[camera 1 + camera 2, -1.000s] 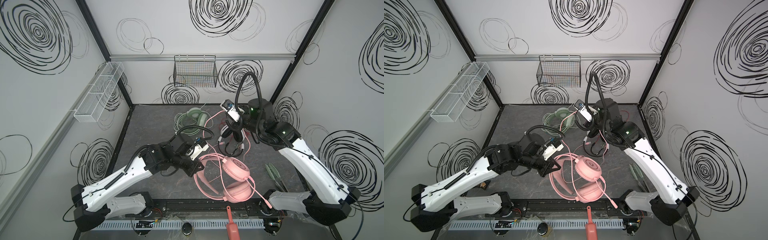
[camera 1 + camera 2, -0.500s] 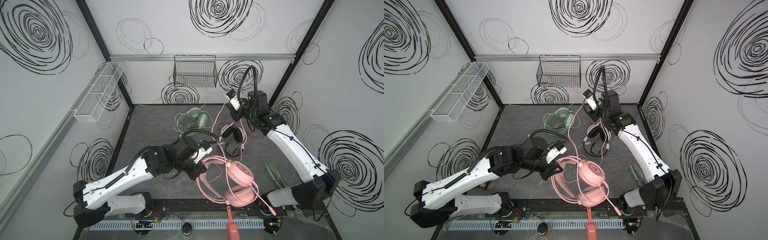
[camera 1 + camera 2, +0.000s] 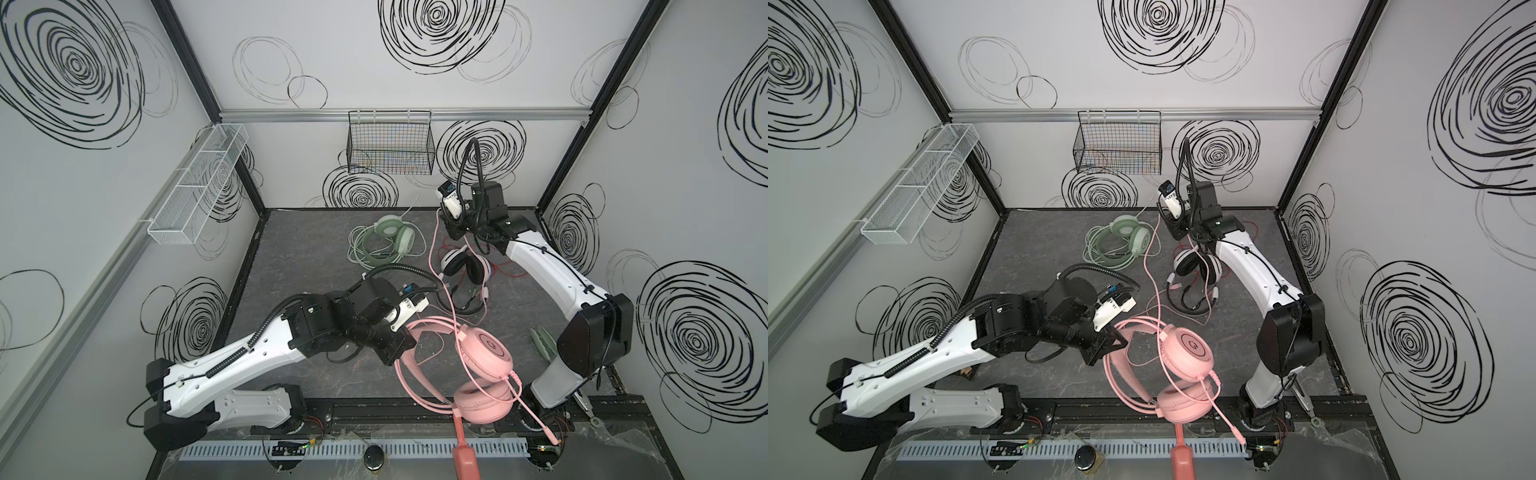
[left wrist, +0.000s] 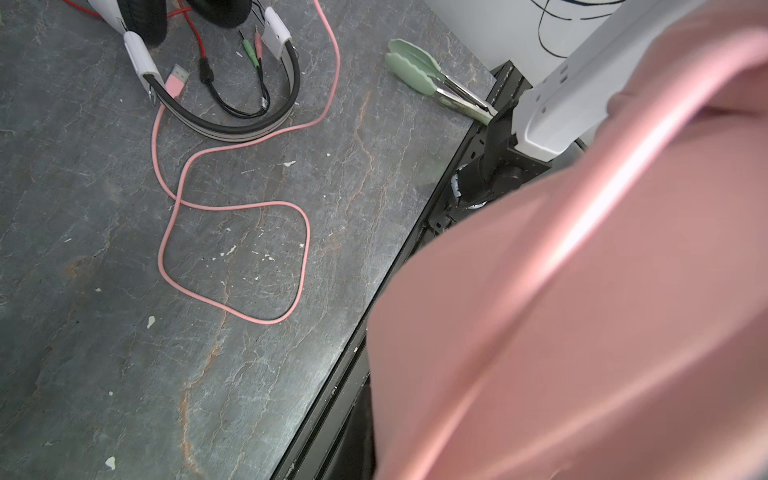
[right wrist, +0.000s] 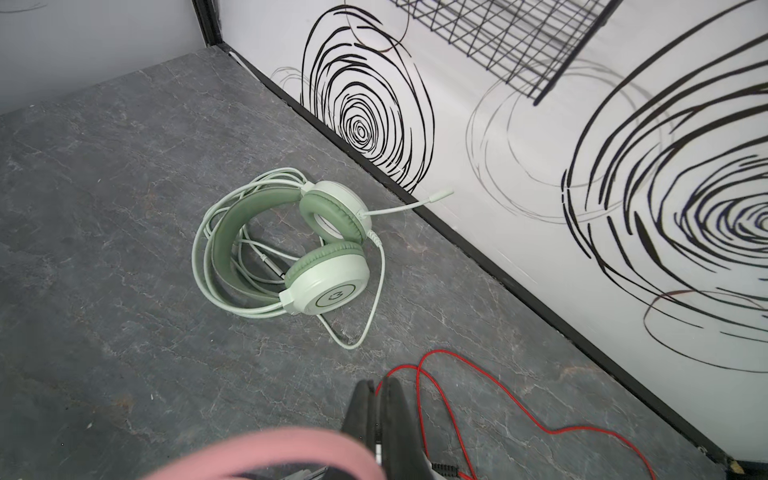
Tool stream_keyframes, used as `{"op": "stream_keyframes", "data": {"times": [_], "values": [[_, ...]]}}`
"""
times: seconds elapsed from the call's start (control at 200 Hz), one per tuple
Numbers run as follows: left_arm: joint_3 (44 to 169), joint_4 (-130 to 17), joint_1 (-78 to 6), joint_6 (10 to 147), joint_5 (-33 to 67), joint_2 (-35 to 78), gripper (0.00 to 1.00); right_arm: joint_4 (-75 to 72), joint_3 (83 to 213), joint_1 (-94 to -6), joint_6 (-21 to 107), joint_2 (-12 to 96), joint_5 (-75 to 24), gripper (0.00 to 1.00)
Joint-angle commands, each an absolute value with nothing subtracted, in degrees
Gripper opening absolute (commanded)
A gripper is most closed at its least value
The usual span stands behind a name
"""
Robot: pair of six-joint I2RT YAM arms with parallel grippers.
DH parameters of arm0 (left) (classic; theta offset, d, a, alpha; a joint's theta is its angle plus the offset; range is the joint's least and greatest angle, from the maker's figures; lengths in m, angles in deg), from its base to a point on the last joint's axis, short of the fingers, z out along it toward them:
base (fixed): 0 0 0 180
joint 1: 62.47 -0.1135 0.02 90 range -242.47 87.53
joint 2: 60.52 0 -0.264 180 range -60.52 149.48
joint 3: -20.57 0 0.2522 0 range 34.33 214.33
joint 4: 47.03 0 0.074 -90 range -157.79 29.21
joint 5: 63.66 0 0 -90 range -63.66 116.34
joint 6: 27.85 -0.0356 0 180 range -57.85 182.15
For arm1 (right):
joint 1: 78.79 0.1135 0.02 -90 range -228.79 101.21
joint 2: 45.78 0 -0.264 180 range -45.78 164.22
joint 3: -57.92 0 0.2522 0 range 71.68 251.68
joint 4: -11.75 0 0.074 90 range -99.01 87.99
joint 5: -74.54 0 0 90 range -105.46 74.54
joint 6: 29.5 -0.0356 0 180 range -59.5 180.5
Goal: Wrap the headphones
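1. headphones are sitting in three spots; the pink headset (image 3: 484, 353) is hanging above the front of the table (image 3: 299, 249) in both top views.
2. my left end effector (image 3: 409, 332) is clamping tight on the pink headset's headband. blurred pink is filling most of the left wrist view, so the fingers themselves are not showing there.
3. my right end effector (image 5: 377, 409) is hovering high near the back wall. its jaws are pressing together on the pink cable (image 4: 309, 249), which is blurring across the right wrist view just in front of them.
4. that pink cable is running from my right end effector down past the white-and-black headset (image 3: 461, 264) to the pink headset. a slack loop of it is lying on the table in the left wrist view.
5. the white-and-black headset is lying on the table between my two end effectors. its red cable (image 5: 478, 399) is lying loose beside the back wall.
6. the green headset (image 5: 291, 245) is lying on the table near the back wall, with its pale green cable (image 5: 203, 249) coiling around it.
7. green tongs (image 4: 415, 70) are lying at the table's right edge.
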State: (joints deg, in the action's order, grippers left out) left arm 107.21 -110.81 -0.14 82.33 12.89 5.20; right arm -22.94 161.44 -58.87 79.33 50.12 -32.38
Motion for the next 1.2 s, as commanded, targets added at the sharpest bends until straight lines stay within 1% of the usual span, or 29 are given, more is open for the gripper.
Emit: {"op": "stream_keyframes", "data": {"times": [0.0,0.255,0.35,0.445,0.555,0.68,0.795,0.91,1.061,1.131,1.196], "values": [[110.27,-107.11,1.11,83.13,11.73,4.35,0.0,-20.12,165.13,-59.01,77.69,53.24,-30.91,0.0],[110.21,-106.91,4.39,83.21,12.3,4.5,0.0,-26.76,180.1,-57.04,78.69,63.86,-30.75,0.0],[110.05,-106.62,4.77,83.44,12.88,4.7,0.0,-27.59,181.87,-56.19,78.91,65.18,-30.29,0.0],[110.89,-106.39,4.68,83.71,13.63,4.55,0.0,-27.07,180.3,-55.69,78.83,64.68,-30.37,0.0],[112.7,-106.61,3.3,84.42,14.9,4.24,0.0,-25.51,174.75,-55.42,77.98,62.01,-32.28,0.0],[114.39,-105.82,-0.19,85.51,14.12,3.23,0.0,-19.95,163.74,-54.91,75.56,56.26,-35.13,0.0],[116.0,-104.8,-5.7,86.31,11.24,2.14,0.0,-14.65,153.88,-54.42,73.15,50.47,-36.55,0.0],[117.72,-103.05,-12.67,87.57,6.57,0.99,0.0,-11.54,146.85,-54.07,71.53,46.05,-38.98,0.0],[121.65,-103.68,-21.45,89.46,4.36,0.71,0.0,-3.97,137.87,-53.92,68.81,40.09,-47.63,0.0],[122.59,-103.12,-25.68,90.38,3.12,0.16,0.0,2.77,132.37,-54.01,67.18,36.92,-53.47,0.0],[123.76,-102.65,-29.22,91.29,0.82,0.12,0.0,10.85,126.61,-54.07,62.91,34.56,-58.25,0.0]]}}
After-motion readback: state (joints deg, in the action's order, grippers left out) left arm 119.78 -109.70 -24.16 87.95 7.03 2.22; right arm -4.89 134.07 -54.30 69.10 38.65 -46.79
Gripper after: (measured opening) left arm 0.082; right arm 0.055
